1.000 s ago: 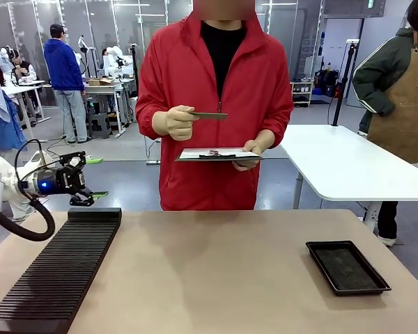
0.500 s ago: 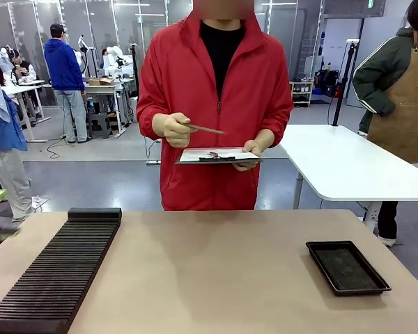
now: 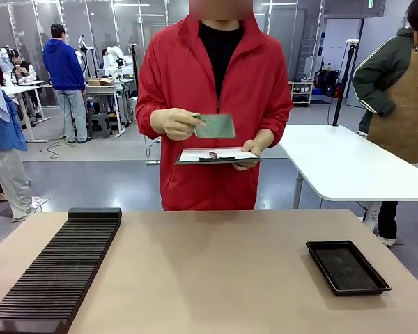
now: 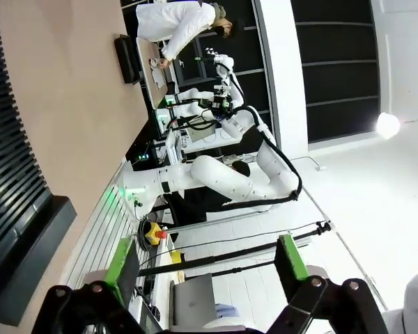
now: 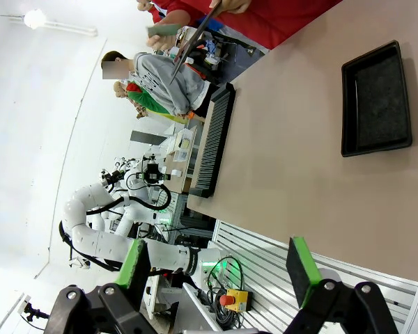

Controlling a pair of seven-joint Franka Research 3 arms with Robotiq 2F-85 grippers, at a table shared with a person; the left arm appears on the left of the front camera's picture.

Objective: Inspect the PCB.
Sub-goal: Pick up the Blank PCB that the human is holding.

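PCB status: the thin green rectangular circuit board point(image 3: 214, 126) is pinched at one short edge by the person's right hand point(image 3: 174, 123), just above the dark clipboard with white paper point(image 3: 219, 154). It sits far ahead of both claws, across the tan table point(image 3: 216, 278). Its long axis runs crosswise, with the face tipped toward the robot side. Jaws on the left gripper point(image 4: 206, 263) and right gripper point(image 5: 216, 266) are wide apart with nothing between them. My read: neither arm is clearly nearer, and any handover needs a long forward reach.
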